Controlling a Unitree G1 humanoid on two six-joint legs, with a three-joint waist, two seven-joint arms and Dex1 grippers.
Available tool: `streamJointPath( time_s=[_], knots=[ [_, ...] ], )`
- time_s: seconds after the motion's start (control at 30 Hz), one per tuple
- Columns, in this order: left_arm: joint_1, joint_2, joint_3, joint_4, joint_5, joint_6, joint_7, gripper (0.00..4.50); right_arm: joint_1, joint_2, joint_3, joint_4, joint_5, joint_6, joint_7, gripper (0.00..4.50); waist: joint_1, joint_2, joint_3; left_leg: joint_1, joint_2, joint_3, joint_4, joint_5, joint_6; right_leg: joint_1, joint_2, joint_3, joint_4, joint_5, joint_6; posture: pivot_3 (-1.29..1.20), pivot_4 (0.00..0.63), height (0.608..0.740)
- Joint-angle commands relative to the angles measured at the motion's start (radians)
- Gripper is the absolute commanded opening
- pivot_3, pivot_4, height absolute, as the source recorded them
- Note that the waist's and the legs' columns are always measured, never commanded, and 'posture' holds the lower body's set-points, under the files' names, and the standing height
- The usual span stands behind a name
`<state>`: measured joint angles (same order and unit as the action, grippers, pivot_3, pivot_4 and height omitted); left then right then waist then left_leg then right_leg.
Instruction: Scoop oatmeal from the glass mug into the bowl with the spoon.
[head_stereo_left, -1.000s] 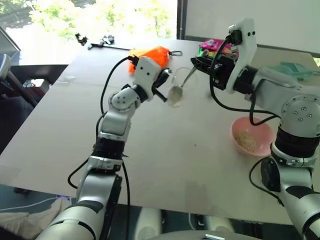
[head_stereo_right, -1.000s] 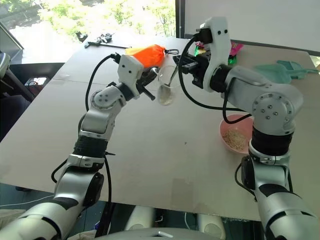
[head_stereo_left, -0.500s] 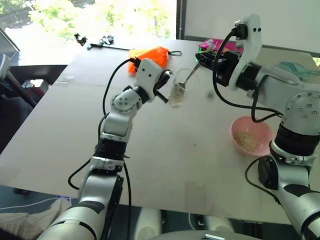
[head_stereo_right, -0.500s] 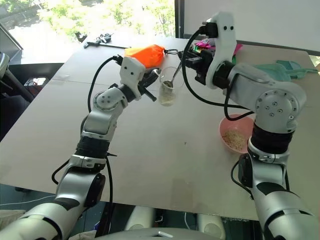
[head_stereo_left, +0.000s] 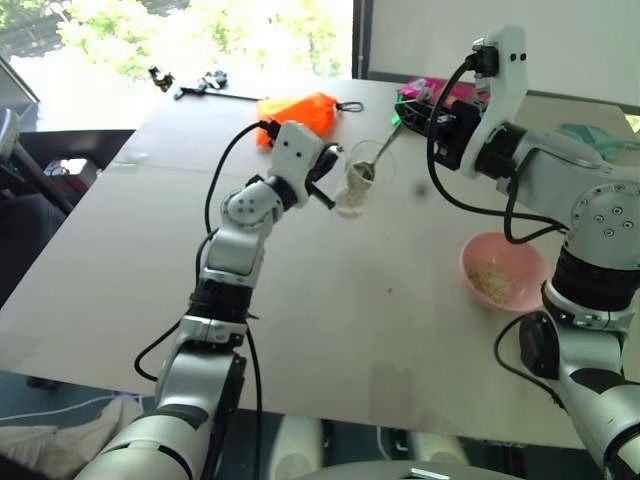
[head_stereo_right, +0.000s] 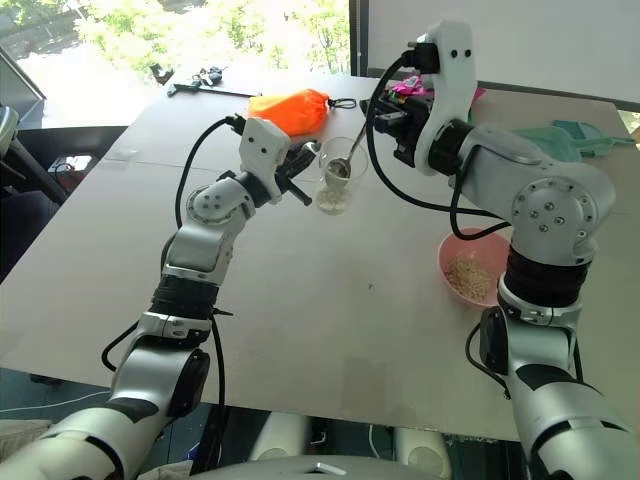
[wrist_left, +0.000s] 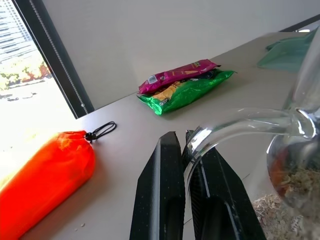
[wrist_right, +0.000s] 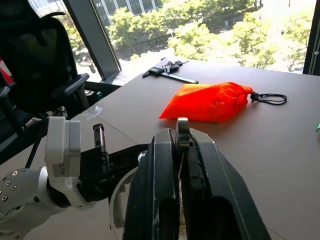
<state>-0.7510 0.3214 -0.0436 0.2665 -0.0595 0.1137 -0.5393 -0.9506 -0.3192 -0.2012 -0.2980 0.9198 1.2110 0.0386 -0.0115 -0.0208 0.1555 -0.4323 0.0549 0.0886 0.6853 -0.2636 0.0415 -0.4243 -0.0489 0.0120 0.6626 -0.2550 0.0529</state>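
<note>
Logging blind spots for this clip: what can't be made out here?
- Whether the spoon carries oatmeal: too small in the eye views, hidden behind the right gripper fingers in its wrist view.
- Glass mug fill level: cut off by the left wrist view's edge.
- Teal scoop: cut by the eye view's edge.

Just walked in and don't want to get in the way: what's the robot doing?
It is moving oatmeal. The left tool holds a small clear glass mug by its handle above the table. The right tool holds a slim silver metal spoon, its tip inside the mug. A round pink plastic bowl beside it already holds some grains.
</note>
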Motion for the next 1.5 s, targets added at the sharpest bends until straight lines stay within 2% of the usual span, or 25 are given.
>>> streamJointPath(
  time_s=[0.03,0.23,0.5,0.7,1.03,1.3,1.5],
  knots=[
    [-0.011,0.002,0.007,-0.028,-0.001,-0.020,0.008,0.05,-0.035,0.010,-0.035,-0.025,0.043,0.001,0.000,0.00,0.000,0.000,0.000,0.000,0.000,0.000,0.000,0.000,0.000,0.000,0.000,0.000,0.000,0.000,0.000,0.00,0.150,0.739],
    [-0.019,0.002,0.010,-0.020,-0.003,-0.022,0.008,0.05,-0.040,0.084,-0.114,0.010,0.175,0.077,-0.088,0.00,0.000,0.000,0.000,0.000,0.000,0.000,0.000,0.000,0.000,0.000,0.000,0.000,0.000,0.000,0.000,0.00,0.150,0.739],
    [-0.008,-0.002,0.004,-0.020,0.000,-0.028,0.010,0.05,-0.079,0.133,-0.242,0.111,0.379,0.110,-0.311,0.00,-0.001,0.000,0.000,0.000,0.000,0.000,0.000,0.000,0.000,0.000,0.000,0.000,0.000,0.000,0.000,0.00,0.150,0.739],
    [-0.011,-0.007,-0.002,-0.016,0.005,-0.028,0.010,0.05,-0.066,0.092,-0.283,0.195,0.591,0.068,-0.512,0.00,-0.001,0.000,0.000,0.000,0.000,0.001,0.000,0.000,0.000,0.000,0.000,0.000,0.000,0.000,0.000,0.00,0.150,0.739],
    [-0.012,-0.031,-0.034,0.014,0.028,-0.042,-0.005,0.05,0.027,-0.060,-0.179,0.234,1.004,-0.137,-0.816,0.00,-0.002,0.000,0.000,0.000,0.001,0.001,-0.001,0.000,0.000,0.000,-0.001,0.001,0.000,0.000,0.000,0.00,0.150,0.739],
    [-0.061,-0.085,-0.085,0.091,0.056,-0.091,-0.013,0.05,0.094,-0.166,-0.178,0.225,1.052,-0.197,-0.826,0.00,0.001,0.000,0.000,0.000,0.001,0.000,-0.001,0.000,0.000,0.000,-0.001,0.001,-0.001,0.000,0.000,0.00,0.150,0.739],
    [-0.183,-0.157,-0.124,0.282,0.094,-0.177,-0.013,0.05,0.167,-0.218,-0.247,0.217,1.052,-0.207,-0.804,0.00,0.007,0.000,0.000,-0.001,0.000,0.001,-0.001,0.000,0.000,0.000,0.000,0.000,-0.002,0.000,0.000,0.00,0.150,0.739]
  ],
)
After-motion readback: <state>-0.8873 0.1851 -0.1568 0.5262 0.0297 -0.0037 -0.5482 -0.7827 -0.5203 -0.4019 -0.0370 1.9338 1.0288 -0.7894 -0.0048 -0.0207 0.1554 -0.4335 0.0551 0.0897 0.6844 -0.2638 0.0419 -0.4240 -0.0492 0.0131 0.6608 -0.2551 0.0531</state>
